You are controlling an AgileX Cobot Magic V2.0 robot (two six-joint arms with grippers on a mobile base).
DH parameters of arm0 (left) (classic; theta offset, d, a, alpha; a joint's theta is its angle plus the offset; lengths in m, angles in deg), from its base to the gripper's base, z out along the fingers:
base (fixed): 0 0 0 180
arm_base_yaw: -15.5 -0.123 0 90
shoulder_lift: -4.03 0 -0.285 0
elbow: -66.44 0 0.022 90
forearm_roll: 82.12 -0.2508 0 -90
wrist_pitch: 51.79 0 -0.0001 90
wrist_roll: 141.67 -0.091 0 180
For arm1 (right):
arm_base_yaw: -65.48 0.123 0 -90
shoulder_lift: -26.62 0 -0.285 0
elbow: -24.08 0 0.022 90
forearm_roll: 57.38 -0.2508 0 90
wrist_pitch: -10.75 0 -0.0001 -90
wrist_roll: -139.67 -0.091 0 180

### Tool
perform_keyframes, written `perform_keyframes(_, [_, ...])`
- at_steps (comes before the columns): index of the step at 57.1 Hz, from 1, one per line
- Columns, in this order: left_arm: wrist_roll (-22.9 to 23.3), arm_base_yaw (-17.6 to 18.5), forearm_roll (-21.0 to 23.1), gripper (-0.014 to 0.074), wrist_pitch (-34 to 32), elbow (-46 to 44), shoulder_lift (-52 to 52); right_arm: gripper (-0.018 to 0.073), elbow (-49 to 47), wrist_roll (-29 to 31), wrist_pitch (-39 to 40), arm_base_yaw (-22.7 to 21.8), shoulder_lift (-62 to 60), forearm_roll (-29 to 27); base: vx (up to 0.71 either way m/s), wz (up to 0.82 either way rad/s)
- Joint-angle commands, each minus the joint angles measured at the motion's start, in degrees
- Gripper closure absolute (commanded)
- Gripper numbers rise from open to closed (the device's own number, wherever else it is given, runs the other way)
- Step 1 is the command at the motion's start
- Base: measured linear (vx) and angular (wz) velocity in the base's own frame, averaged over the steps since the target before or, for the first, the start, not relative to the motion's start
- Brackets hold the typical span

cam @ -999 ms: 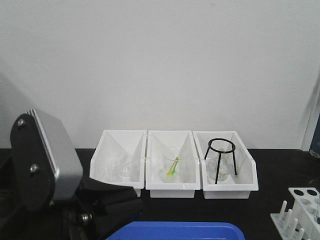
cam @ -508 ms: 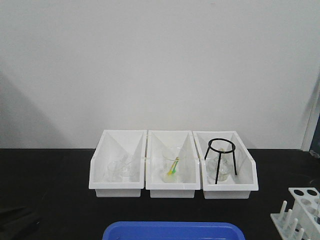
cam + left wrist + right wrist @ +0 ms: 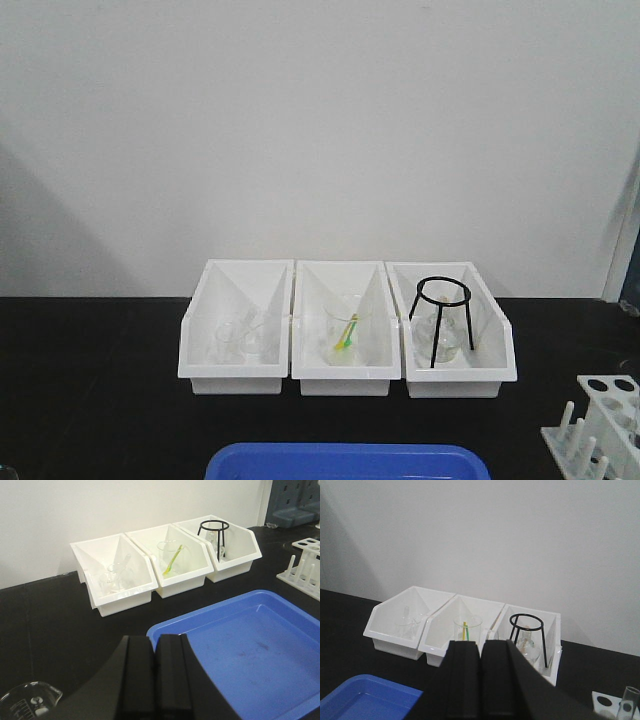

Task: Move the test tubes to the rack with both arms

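I am holding both grippers, left [image 3: 155, 680] and right [image 3: 481, 685], pressed closed and empty. The rack [image 3: 605, 425] is sitting far right; one tube [image 3: 629, 700] is standing there. I should open wide before reaching.

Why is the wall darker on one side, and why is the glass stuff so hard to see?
Exterior front view: a soft shadow greys the wall's lower left. Left wrist view: the clear glassware in the left white bin nearly vanishes against white plastic, and the left tool looms dark and slightly blurry. Right wrist view: the right tool blocks the bottom.
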Motion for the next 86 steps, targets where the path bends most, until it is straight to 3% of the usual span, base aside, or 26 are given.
perform_keyframes(1, [0.1, 0.0, -1.6, 0.0617, -2.9, -1.4, 0.4, 0.0566, -1.6, 0.2, 3.9, -0.1, 0.3, 0.6, 0.0, 0.0])
perform_keyframes(25, [-1.0, 0.0, -2.6, 0.0617, -1.0, -1.4, 0.4, 0.0566, -1.6, 0.2, 3.9, -0.1, 0.3, 0.6, 0.0, 0.0])
perform_keyframes(29, [-6.2, 0.0, 0.2, 0.0617, -0.7, -1.3, 0.4, 0.0566, -1.6, 0.2, 3.9, -0.1, 0.3, 0.6, 0.0, 0.0])
perform_keyframes(35, [-21.2, -0.8, 7.5, 0.0617, -2.5, 0.7, 0.4, 0.0566, -1.6, 0.2, 3.9, -0.1, 0.3, 0.6, 0.0, 0.0])
perform_keyframes(39, [-25.9, -3.6, 12.1, 0.0615, -5.7, 3.1, 0.4, 0.0566, -1.6, 0.2, 3.9, -0.1, 0.3, 0.6, 0.0, 0.0])
perform_keyframes(48, [-27.5, -14.8, 21.1, 0.0614, -14.2, 9.9, 0.3, 0.0566, -1.6, 0.2, 3.9, -0.1, 0.3, 0.6, 0.0, 0.0])
perform_keyframes(58, [-36.3, -27.5, 34.5, 0.0614, -35.5, 21.6, 0.3, 0.0566, -1.6, 0.2, 3.9, -0.1, 0.3, 0.6, 0.0, 0.0])
perform_keyframes(68, [-34.9, -32.0, 35.9, 0.0614, -46.9, 33.1, -4.5, 0.0566, -1.6, 0.2, 3.9, -0.1, 0.3, 0.6, 0.0, 0.0])
perform_keyframes(76, [-37.7, -34.7, 35.6, 0.0614, -38.4, 33.7, -13.8, 0.0566, -1.6, 0.2, 3.9, -0.1, 0.3, 0.6, 0.0, 0.0])
perform_keyframes(86, [-37.8, -37.3, 35.5, 0.0614, -29.8, 33.9, -24.2, 0.0566, -1.6, 0.2, 3.9, -0.1, 0.3, 0.6, 0.0, 0.0])
